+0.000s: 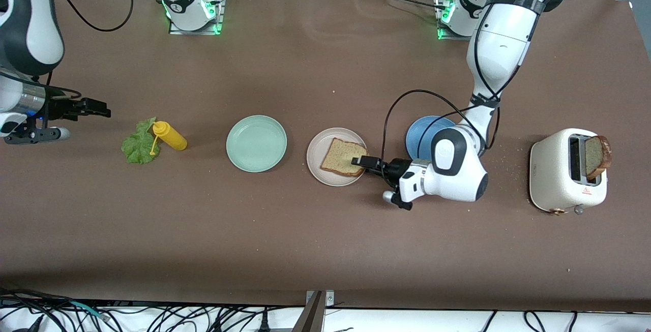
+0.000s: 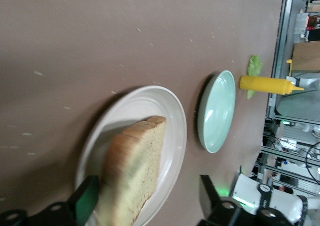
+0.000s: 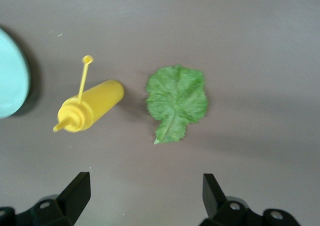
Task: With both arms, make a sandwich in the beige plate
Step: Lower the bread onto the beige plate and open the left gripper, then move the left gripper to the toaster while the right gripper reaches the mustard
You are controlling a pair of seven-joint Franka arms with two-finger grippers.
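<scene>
Tan toast slice [image 1: 343,157] flat on beige plate [image 1: 316,164], mid-frame; left gripper [image 1: 367,162] spread wide around its edge. Right gripper [image 1: 91,108] wide too, upper left, near lettuce leaf [image 1: 139,143].

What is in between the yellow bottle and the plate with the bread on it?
The mint green plate lies between the yellow bottle and the beige plate holding the toast slice. The front view shows it best.

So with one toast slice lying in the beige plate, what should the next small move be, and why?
Probably draw the left gripper back from the toast slice: its fingers are open and the slice lies in the beige plate. The right gripper, open, waits beside the lettuce leaf.
</scene>
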